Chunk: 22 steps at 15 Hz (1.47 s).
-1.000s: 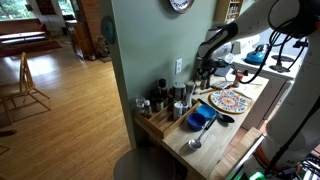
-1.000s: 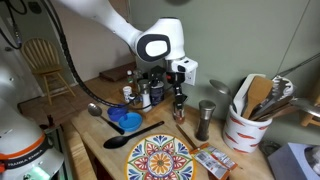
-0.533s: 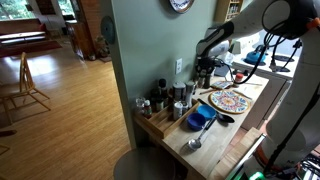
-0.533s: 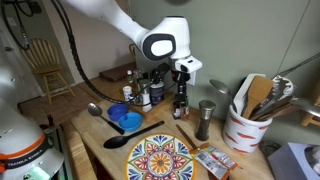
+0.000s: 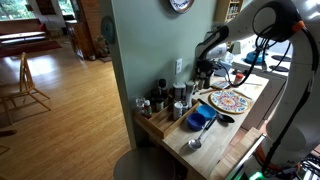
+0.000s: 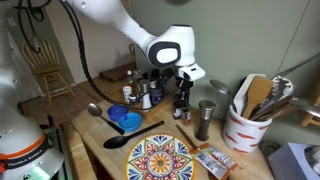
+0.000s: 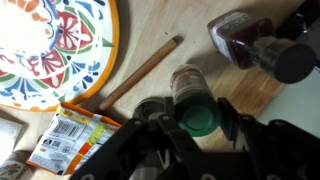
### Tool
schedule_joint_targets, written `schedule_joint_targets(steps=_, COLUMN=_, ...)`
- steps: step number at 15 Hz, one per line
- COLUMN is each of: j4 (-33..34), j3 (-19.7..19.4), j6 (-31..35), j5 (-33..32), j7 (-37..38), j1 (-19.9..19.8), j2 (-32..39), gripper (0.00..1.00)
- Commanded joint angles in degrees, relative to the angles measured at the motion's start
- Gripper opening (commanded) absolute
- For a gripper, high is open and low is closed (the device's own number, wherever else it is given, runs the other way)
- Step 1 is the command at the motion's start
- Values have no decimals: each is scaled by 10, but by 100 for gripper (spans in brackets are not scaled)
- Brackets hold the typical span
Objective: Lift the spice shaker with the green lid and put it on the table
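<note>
The spice shaker with the green lid (image 7: 197, 116) stands upright between my gripper's (image 7: 197, 128) two fingers (image 7: 226, 122), which are closed against its sides. In an exterior view the gripper (image 6: 182, 88) holds the shaker (image 6: 181, 106) with its base at or just above the light wood table (image 6: 95, 135), to the right of the rack. I cannot tell whether the base touches the wood. In the other exterior view the gripper (image 5: 203, 72) is by the wall above the table (image 5: 215, 148), and the shaker is too small to make out.
A second dark shaker (image 6: 205, 118) stands close to the held one, also in the wrist view (image 7: 240, 35). The stepped rack (image 5: 158, 118) holds several shakers (image 6: 135, 95). A blue bowl (image 6: 125, 120), black spoon (image 6: 120, 141), patterned plate (image 6: 160, 160), packet (image 7: 75, 140), wooden stick (image 7: 140, 75) and utensil crock (image 6: 250, 125) are around.
My gripper has moved the green-lidded shaker a little away from the rack and slightly down toward the table top. It stays closed on the shaker.
</note>
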Motion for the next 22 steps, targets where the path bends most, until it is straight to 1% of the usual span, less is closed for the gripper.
schedule_joint_targets(steps=1, j4=27, j3=-10, j6=-21, j5=10, j7=19, j1=11, j2=23, gripper=21)
schedule_joint_targets(steps=6, j4=43, j3=-11, j6=-36, j5=7, j7=19, j1=14, j2=37, gripper=21)
schedule_joint_targets(steps=7, j4=43, j3=-12, j6=-36, j5=5, j7=20, j1=15, j2=37, gripper=23)
schedule_joint_targets(steps=8, j4=44, j3=-14, j6=-36, j5=4, j7=21, j1=15, j2=38, gripper=44)
schedule_joint_targets(steps=9, j4=46, j3=-13, j6=-37, j5=6, j7=19, j1=14, j2=38, gripper=71)
schedule_joint_targets(steps=10, j4=47, j3=-14, j6=-37, j5=5, j7=19, j1=14, j2=39, gripper=73)
schedule_joint_targets(steps=11, j4=47, j3=-14, j6=-36, j5=8, j7=17, j1=14, j2=37, gripper=78)
schedule_joint_targets(steps=13, j4=45, j3=-11, j6=-39, j5=15, j7=8, j1=11, j2=29, gripper=93)
schedule_joint_targets(steps=14, j4=41, j3=-8, j6=-40, j5=23, j7=-2, j1=7, j2=21, gripper=99)
schedule_joint_targets(steps=16, j4=33, j3=7, j6=-44, j5=63, j7=-55, j1=-6, j2=6, gripper=100)
schedule_joint_targets(steps=18, j4=19, j3=18, j6=-52, j5=103, j7=-131, j1=-17, j2=-18, gripper=100)
schedule_joint_targets(steps=20, j4=8, j3=13, j6=-65, j5=106, j7=-176, j1=-17, j2=-42, gripper=100)
schedule_joint_targets(steps=22, j4=-2, j3=5, j6=-80, j5=94, j7=-206, j1=-18, j2=-64, gripper=99)
